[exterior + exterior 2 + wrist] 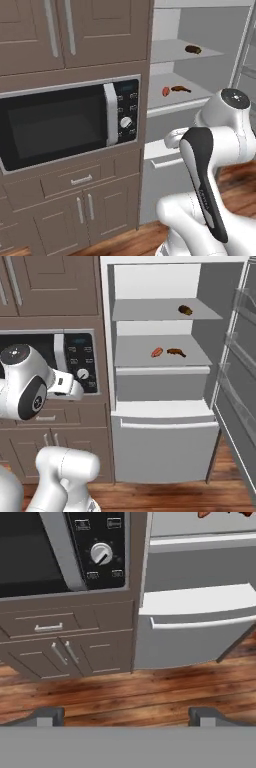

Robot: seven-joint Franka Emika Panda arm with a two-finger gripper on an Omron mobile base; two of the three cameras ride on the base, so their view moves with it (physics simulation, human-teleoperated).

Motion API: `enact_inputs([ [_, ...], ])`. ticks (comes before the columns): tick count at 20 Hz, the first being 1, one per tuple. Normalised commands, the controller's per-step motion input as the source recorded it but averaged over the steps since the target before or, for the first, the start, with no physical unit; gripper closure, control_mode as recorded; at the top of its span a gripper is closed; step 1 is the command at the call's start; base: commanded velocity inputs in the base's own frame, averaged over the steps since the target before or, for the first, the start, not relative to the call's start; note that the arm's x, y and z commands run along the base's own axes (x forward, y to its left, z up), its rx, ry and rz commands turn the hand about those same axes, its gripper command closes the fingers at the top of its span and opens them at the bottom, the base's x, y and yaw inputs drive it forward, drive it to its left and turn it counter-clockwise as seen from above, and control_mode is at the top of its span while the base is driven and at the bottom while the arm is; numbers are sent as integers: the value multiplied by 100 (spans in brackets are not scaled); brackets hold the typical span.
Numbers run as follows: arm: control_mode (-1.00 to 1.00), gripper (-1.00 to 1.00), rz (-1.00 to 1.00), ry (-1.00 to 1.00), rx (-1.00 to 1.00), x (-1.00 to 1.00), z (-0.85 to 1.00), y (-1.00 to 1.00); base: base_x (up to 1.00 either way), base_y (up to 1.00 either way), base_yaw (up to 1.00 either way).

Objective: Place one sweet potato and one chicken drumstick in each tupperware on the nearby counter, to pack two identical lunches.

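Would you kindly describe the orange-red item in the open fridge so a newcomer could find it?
Start at the open fridge right of the microwave. On its lower shelf lies a sweet potato, left of a brown drumstick. It alone is orange-red and stubby.

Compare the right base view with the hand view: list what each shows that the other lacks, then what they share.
Right base view alone: the upper fridge shelf, a dark food item on it, and the open fridge door.

Hand view alone: the wooden floor up close and the open gripper.

Both: the microwave dial, the fridge drawer, the brown cabinets, the lower fridge shelf and its two food pieces (only their edges in the hand view).
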Motion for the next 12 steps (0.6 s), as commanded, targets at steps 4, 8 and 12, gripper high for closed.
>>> enact_inputs([
  [4, 100, -100, 0, 0, 0, 0, 0, 0, 1, -100, -9],
  [8, 100, -100, 0, 0, 0, 0, 0, 0, 22, -62, -1],
  [12, 100, -100, 0, 0, 0, 0, 0, 0, 38, -23, 3],
])
